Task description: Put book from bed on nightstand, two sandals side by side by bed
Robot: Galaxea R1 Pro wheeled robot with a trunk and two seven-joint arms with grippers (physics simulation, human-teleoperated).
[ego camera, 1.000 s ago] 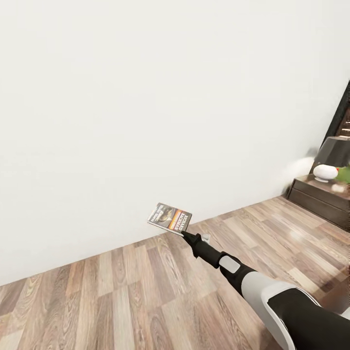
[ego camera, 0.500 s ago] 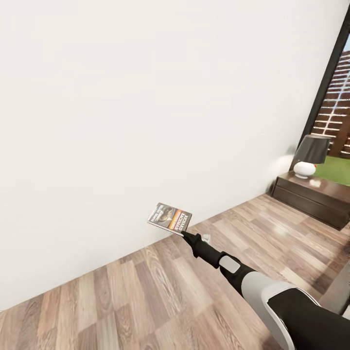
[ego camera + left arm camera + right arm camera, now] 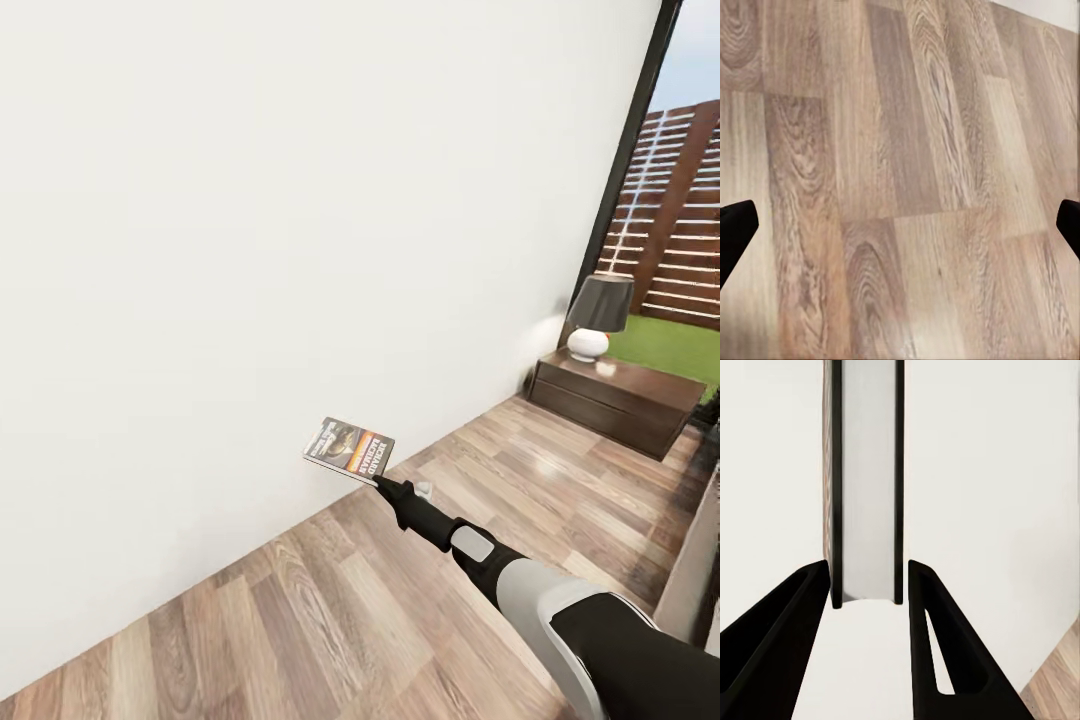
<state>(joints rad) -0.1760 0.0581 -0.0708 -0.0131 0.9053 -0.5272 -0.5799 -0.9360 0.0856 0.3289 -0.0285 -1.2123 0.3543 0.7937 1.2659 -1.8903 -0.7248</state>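
A white wall (image 3: 250, 250) and a light wood-plank floor (image 3: 330, 620) are being shown across the head view, the floor running away to the right. Nearest the camera, the right arm (image 3: 560, 610) is being stretched forward from the lower right corner. At its end, the right tool (image 3: 378, 481) is being kept pressed onto the near edge of the book (image 3: 350, 446), which is being carried flat above the floor, cover up, close to the wall. In the right wrist view the book (image 3: 868, 480) is being seen edge-on, pinched between the two dark fingers (image 3: 934, 645). In the left wrist view the left tool (image 3: 900, 229) is being held spread wide over bare planks, one fingertip at each side of the frame. Farther off, against the wall, a dark-brown nightstand (image 3: 610, 400) is being shown with a lamp (image 3: 598, 315) standing on its top. Beyond it, a black-framed window (image 3: 690, 180) is being filled by a slatted fence and grass.
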